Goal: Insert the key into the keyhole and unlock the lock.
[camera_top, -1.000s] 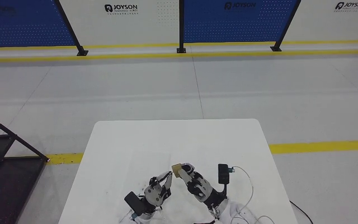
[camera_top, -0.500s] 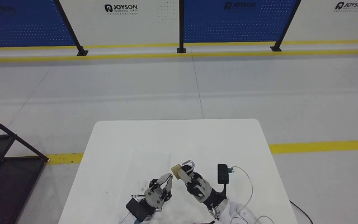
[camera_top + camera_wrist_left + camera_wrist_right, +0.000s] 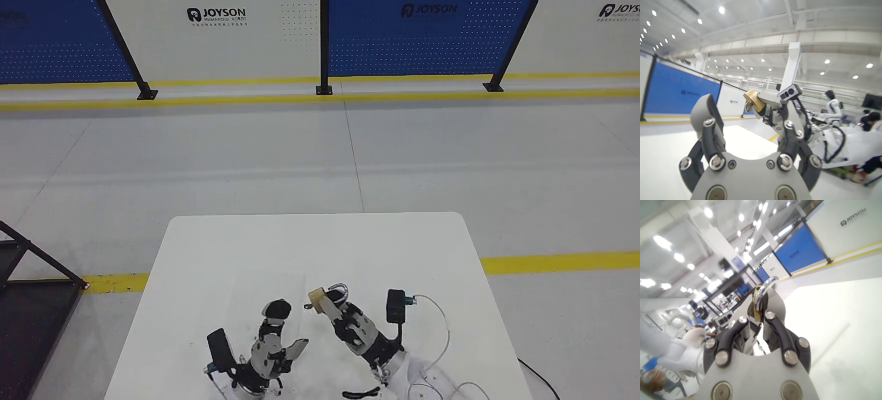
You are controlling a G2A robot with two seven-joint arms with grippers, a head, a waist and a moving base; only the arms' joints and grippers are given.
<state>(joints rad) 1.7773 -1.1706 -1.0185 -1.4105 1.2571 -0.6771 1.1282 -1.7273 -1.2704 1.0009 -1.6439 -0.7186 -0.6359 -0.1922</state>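
A brass padlock (image 3: 318, 298) with a silver shackle (image 3: 766, 287) is held above the white table (image 3: 300, 250), near its front edge. My right gripper (image 3: 758, 307) is shut on the padlock body. A small silver key (image 3: 748, 107) sticks out of the padlock (image 3: 754, 100) at its keyhole end. My left gripper (image 3: 288, 328) stands open beside the padlock, a short way off, and touches nothing. In the left wrist view, its ribbed fingers (image 3: 712, 109) frame the padlock from a distance.
A thin white cable (image 3: 440, 330) loops over the table's front right part, beside the right arm. Blue and white barrier panels (image 3: 420, 40) stand across the floor, far behind the table.
My left gripper has drawn back from the padlock toward the table's front edge, turned and opened. The right gripper has kept the padlock almost still.
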